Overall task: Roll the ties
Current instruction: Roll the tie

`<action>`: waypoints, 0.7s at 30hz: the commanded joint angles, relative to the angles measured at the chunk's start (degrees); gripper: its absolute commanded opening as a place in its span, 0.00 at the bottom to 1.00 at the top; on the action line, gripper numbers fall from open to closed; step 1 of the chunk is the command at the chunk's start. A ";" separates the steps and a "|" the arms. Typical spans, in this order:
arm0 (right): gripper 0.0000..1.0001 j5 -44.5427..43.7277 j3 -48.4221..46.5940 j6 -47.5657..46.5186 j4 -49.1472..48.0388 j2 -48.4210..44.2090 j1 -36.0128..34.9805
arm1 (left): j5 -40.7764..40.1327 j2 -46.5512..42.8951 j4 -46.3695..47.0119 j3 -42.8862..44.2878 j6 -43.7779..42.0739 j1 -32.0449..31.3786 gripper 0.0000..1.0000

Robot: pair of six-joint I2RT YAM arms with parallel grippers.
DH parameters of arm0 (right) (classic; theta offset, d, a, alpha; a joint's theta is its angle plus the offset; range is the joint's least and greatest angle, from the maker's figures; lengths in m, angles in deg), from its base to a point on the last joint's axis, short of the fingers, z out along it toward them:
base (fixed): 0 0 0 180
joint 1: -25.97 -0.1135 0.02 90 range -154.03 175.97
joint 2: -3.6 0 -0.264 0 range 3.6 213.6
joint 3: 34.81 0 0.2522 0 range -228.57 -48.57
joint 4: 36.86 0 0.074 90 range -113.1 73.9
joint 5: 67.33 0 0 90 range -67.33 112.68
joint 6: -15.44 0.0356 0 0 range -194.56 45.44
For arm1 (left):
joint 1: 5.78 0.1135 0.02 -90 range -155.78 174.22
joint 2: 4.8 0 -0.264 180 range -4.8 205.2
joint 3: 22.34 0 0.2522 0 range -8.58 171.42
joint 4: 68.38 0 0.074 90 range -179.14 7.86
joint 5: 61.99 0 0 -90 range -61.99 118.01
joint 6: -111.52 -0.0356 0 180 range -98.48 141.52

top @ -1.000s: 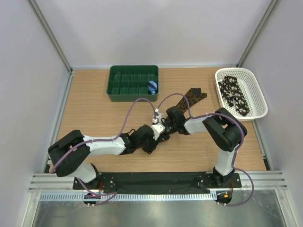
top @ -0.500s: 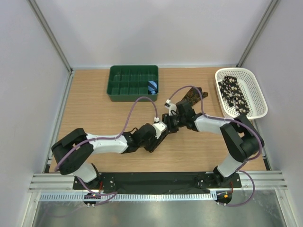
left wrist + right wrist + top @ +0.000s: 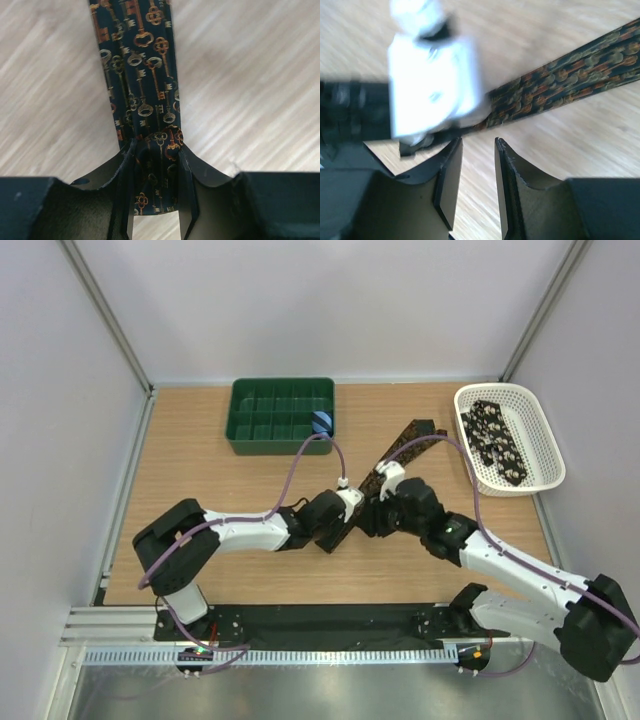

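The key-patterned tie (image 3: 142, 75), laid toward one o'clock, is clamped by the left gripper (image 3: 155, 150); the right gripper (image 3: 477, 142) is released.

Near end of dark brown key-patterned fabric tie (image 3: 405, 440), top view: hidden under left arm (image 3: 322, 520) and right arm (image 3: 412, 505).
Left wrist view: tie cut off at top edge.
Right wrist view: blurred.

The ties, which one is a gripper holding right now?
The dark key-patterned tie lying on the table, pinched by the left gripper; the pale-spotted tie sits untouched in the white basket.
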State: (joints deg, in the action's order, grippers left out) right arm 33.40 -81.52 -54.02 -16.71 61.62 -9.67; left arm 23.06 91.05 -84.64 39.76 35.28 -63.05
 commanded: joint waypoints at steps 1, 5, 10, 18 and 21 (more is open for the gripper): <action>0.39 -15.00 -1.59 -4.79 5.11 -0.63 -12.64 | -1.29 4.51 -6.29 0.97 0.74 1.99 0.31; 0.38 -23.89 -1.16 -5.59 4.24 -0.98 -21.72 | -0.77 6.53 -8.74 4.30 -0.74 5.59 0.31; 0.38 -32.60 1.31 -7.08 -0.23 -1.16 -30.36 | 1.08 9.87 -10.42 8.00 -1.89 6.65 0.31; 0.39 -50.26 -10.87 -16.13 3.96 19.38 -48.01 | 2.05 10.23 -12.70 9.32 -2.51 7.44 0.31; 0.40 -57.20 -18.95 -18.59 8.89 31.86 -51.63 | 2.75 9.88 -14.02 9.85 -2.51 7.44 0.31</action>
State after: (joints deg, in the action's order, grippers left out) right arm -12.18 -92.23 -68.10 -11.22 85.62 -58.28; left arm 24.56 98.59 -89.71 50.34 33.86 -56.14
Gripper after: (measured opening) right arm 0.392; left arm 0.343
